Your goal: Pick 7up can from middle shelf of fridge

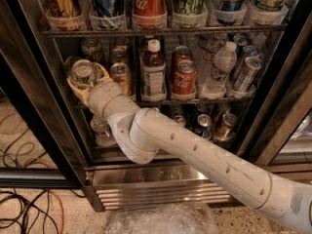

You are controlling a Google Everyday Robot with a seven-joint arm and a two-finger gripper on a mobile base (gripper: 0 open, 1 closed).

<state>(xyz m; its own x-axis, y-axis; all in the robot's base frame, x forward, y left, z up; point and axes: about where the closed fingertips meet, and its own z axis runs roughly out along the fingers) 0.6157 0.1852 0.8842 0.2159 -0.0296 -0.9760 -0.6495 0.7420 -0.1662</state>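
The 7up can [82,71], pale with a shiny silver top, sits at the far left of the middle shelf [195,101] of the fridge [156,189]. My gripper [84,84] reaches into the shelf from the lower right. Its yellowish fingers [103,72] wrap both sides of the can, closed on it. The can's body is mostly hidden by the fingers, so only its top shows. My white arm [195,150] crosses in front of the lower shelf.
A gold-bronze can [120,77] stands right beside the gripper, then a brown bottle [154,72], red Coca-Cola cans [184,77] and a water bottle [222,67]. The rack of tall cans [161,31] is just above. The black door frame [29,91] is at left. Cables [29,213] lie on the floor.
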